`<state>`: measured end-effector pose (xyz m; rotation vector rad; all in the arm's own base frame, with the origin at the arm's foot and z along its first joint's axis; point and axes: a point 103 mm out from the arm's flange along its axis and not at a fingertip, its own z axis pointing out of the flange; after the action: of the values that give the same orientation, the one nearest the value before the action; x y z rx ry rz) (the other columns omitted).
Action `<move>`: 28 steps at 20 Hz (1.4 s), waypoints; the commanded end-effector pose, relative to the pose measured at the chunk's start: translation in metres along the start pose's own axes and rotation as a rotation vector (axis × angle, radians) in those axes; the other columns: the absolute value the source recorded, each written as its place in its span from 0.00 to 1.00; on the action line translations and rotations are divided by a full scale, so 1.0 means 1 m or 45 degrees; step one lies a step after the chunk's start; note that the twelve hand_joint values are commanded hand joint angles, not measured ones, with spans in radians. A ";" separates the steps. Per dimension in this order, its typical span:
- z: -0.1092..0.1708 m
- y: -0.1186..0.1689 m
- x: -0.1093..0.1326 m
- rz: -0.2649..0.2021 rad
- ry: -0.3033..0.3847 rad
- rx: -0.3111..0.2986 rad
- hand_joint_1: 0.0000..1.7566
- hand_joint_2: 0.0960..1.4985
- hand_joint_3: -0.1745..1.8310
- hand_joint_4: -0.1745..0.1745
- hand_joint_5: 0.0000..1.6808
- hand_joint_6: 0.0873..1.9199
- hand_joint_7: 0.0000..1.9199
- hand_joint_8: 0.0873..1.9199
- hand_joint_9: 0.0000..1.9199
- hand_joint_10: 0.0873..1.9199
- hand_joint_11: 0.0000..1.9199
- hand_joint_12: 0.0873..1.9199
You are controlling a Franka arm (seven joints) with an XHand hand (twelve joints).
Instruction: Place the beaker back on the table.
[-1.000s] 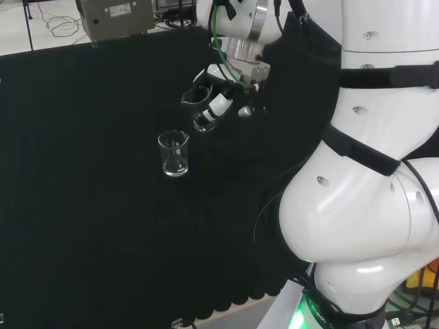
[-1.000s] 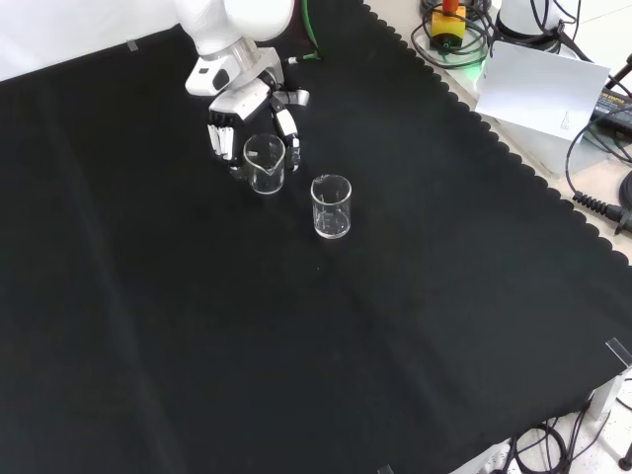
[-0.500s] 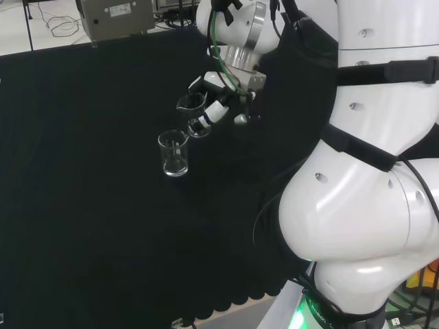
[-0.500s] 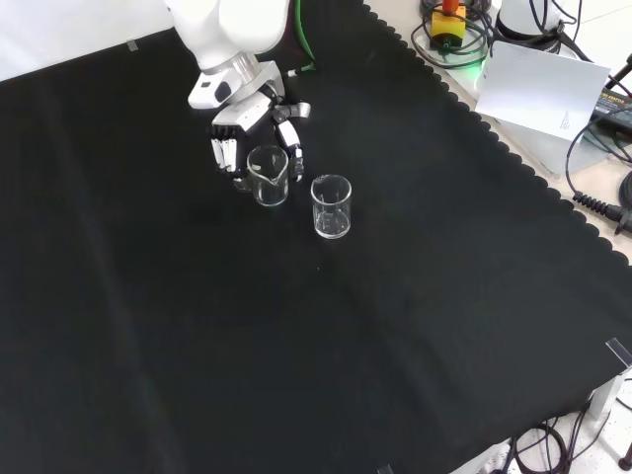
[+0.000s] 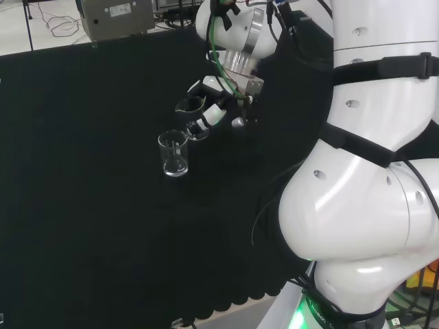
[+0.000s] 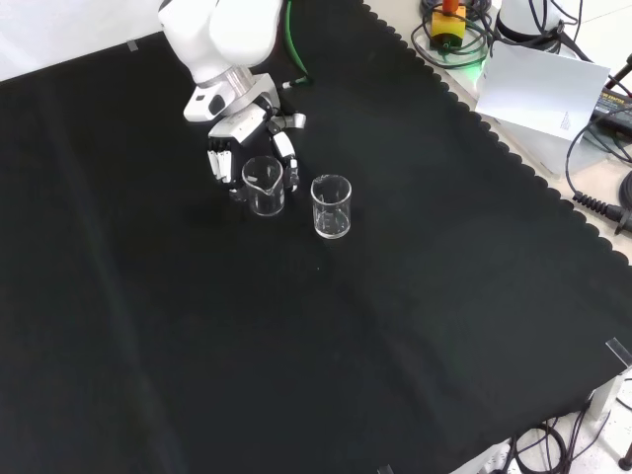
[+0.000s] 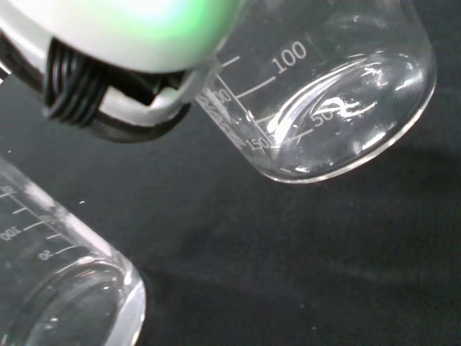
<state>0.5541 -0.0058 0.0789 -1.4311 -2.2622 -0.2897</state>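
The black cloth-covered counter [image 6: 415, 296] carries the scene, with the white robot arm [image 5: 370, 205] reaching over it. At the arm's end, the black and white hand [image 6: 237, 133] has its fingers [image 6: 284, 148] curled round a small clear glass beaker with a pouring spout [image 6: 265, 186], which it holds close above the cloth; in the wrist view the beaker's base [image 7: 346, 137] looks tilted and, as far as I can judge, not yet resting on the cloth. A second clear glass beaker [image 6: 332, 205] stands upright on the counter just beside the held one, to its right in the front view (in the head view it is at lower left of the hand [image 5: 212, 103]).

To do the step well, the held beaker should be levelled so that its base meets the cloth flat, then lowered straight down. The neighbour is near, so the descent should keep clear of it. The fingers should spread only once the base sits fully on the counter, and draw away from the glass without brushing its rim.
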 end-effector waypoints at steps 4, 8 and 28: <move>0.009 0.001 -0.015 0.037 0.020 -0.006 0.74 0.39 0.47 0.00 0.68 0.46 0.63 0.44 0.80 0.33 0.61 0.39; 0.015 0.002 -0.019 0.057 0.045 0.009 0.74 0.39 0.47 0.00 0.68 0.45 0.63 0.44 0.80 0.33 0.61 0.39; 0.017 -0.002 -0.013 0.011 -0.092 0.082 0.65 0.38 0.43 0.40 0.56 0.47 0.55 0.45 0.63 0.31 0.40 0.60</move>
<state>0.5546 -0.0165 0.0534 -1.4462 -2.2797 -0.1955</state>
